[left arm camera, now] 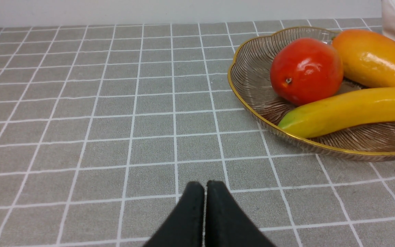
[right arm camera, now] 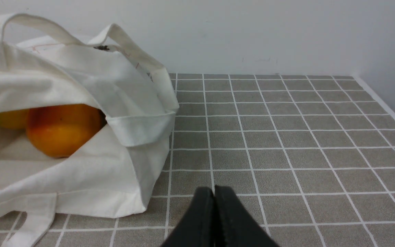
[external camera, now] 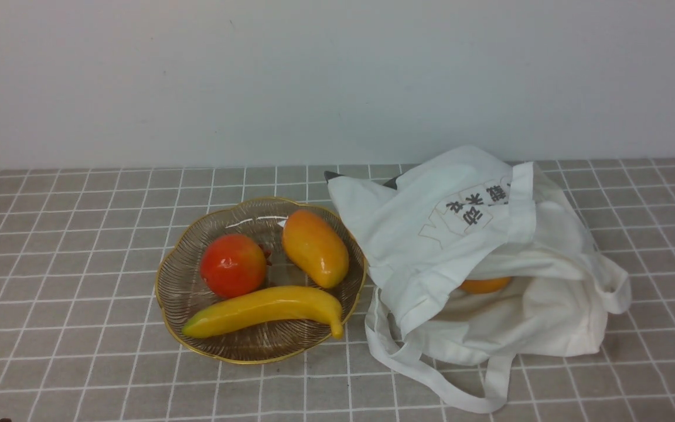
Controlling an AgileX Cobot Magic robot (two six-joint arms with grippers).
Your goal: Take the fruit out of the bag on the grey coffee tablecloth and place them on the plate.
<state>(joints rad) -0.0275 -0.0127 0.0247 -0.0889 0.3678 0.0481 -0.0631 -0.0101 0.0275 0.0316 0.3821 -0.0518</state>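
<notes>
Front view: the shallow brownish glass plate with a scalloped gold rim (external camera: 262,361) sits left of the soft white cloth bag (external camera: 431,293), both on the grey-brown tablecloth gridded with thin white lines (external camera: 91,328). On the plate lie a round, glossy red-orange fruit (external camera: 233,265), an orange-yellow mango-shaped fruit (external camera: 315,248) and, on the near side, a long yellow banana with a greenish end (external camera: 261,310). An orange fruit (external camera: 484,285) shows under a fold of the bag; beside it, the right wrist view shows part of a yellow-green fruit (right arm camera: 10,119).

Both the left gripper (left arm camera: 205,185) and the right gripper (right arm camera: 214,190) have their fingers closed together, with nothing between them. Neither touches the bag or fruit.

The task looks partly done, between picks. The next move probably calls for the right arm to open its fingers, reach beneath the cloth flap and draw out the orange fruit; the flap or the long straps could snag.

Dark grey Chinese characters are printed aslant on the bag, 动 the clearest among them, near a large pale outlined Y. Creases break up the rest, and I can make out no brand name.
</notes>
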